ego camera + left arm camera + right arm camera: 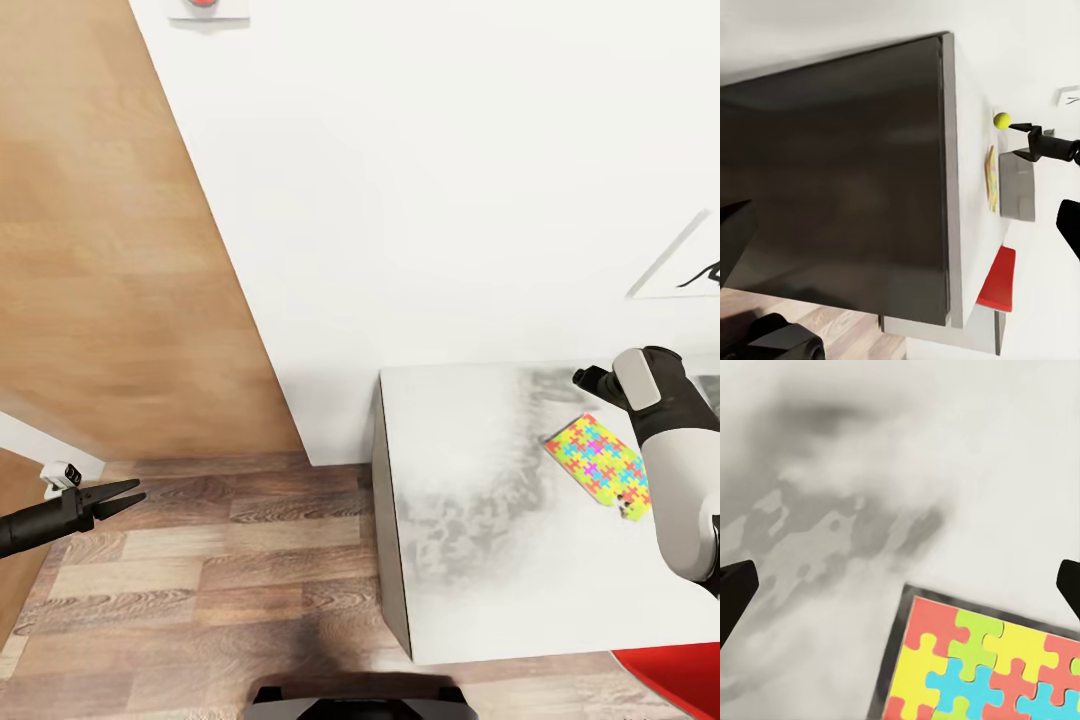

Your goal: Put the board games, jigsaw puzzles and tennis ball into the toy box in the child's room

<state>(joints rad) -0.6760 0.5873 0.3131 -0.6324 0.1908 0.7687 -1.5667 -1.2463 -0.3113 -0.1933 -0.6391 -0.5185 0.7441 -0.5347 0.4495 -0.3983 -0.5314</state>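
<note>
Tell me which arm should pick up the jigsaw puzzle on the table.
Probably right: the right gripper hangs open just above the jigsaw puzzle on the table; the left gripper is off over the floor.

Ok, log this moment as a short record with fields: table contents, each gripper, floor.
table: pale grey top, against the white wall
jigsaw puzzle: flat on the table, partly hidden by the right arm
tennis ball: on the table, beyond the puzzle
toy box: grey, beside the puzzle
right gripper: jaws open, above the puzzle's corner
left gripper: jaws open, empty, over the floor
floor: wood plank
</note>
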